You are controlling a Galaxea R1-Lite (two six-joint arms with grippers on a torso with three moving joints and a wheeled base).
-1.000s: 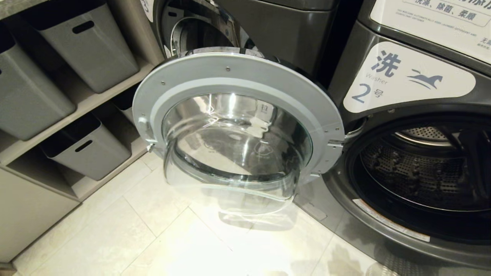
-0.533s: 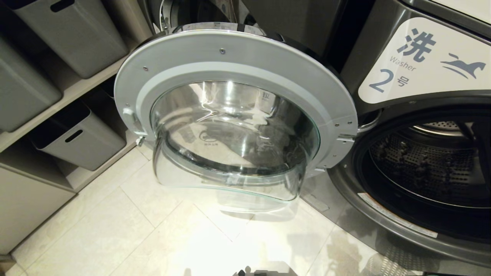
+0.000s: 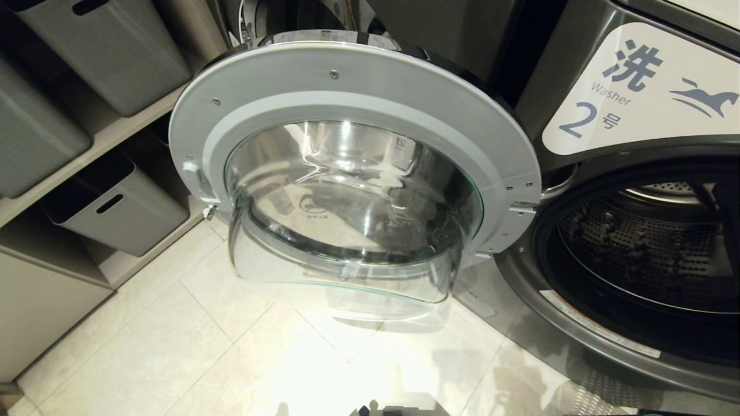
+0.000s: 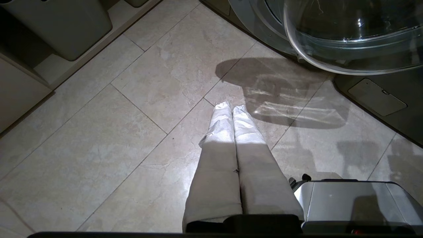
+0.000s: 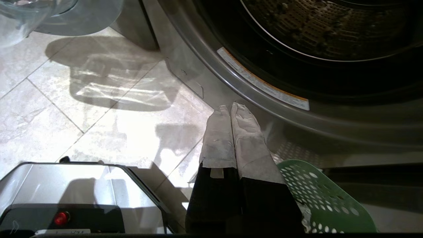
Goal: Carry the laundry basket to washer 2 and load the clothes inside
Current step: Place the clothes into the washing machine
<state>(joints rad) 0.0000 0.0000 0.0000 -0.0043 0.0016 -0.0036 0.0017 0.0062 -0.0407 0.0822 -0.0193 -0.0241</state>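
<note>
Facing washer 2 (image 3: 636, 242), door (image 3: 352, 173) swung wide for loading, we kept left gripper (image 4: 231, 107) and right gripper (image 5: 230, 106) pressed together, empty; laundry basket (image 5: 324, 201) beside the right.

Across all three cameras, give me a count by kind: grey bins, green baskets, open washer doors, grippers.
grey storage bins: 4
green laundry basket: 1
open glass door, on washer 2: 1
grippers, both shut, left gripper and right gripper: 2
Total: 8
</note>
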